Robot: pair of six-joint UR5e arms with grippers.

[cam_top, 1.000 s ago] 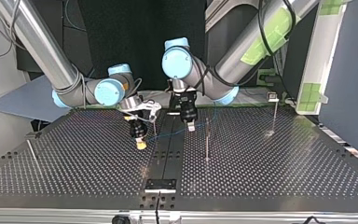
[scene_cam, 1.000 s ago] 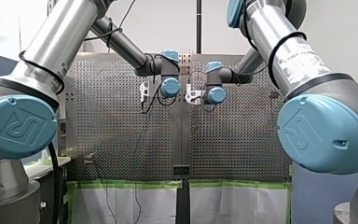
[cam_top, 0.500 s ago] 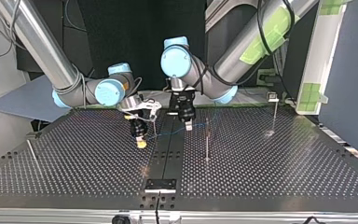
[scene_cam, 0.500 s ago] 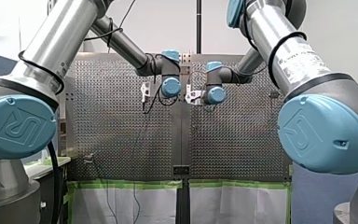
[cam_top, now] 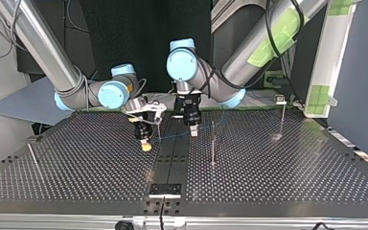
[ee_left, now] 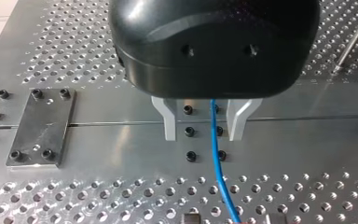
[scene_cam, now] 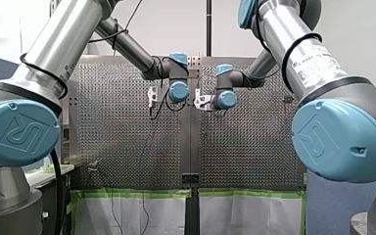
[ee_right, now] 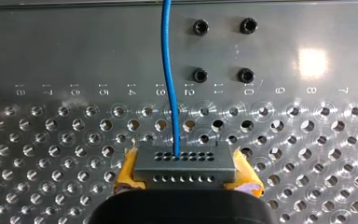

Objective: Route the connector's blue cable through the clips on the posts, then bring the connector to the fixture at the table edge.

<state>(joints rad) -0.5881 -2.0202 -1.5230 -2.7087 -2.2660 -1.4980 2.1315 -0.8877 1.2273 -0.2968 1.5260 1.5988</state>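
**Jaws clamped on the connector at my right gripper, apart around the blue cable at my left gripper**

Set against the frames from a second before, the connector and its cable had barely shifted. In the top view my right gripper sat at almost the same spot, just left of the table's middle seam. My left gripper, just right of the seam, had moved only slightly, if at all. The front view showed both wrists where they had been.

The connector, a grey block with rows of small holes, was held low over the perforated table between the yellow pads, one at each end. The cable left its upper row of holes and ran straight ahead over the table's bolted solid strip. In the left wrist view it passed between the metal fingers, nearer one than the other and pinched by neither. In the top view it hung as a shallow span between the two grippers.

Both arms reached in from the top view's far side, with their wrists bent so that the grippers pointed down at the table.

A thin post stood just beside my left gripper, toward the top view's right. A second post, with a clip on top, stood well apart, further right. A tilted rod stood near the left edge. The fixture lay at the near edge on the seam, well apart from the connector. In the left wrist view a bolted plate lay off to one side of the fingers.
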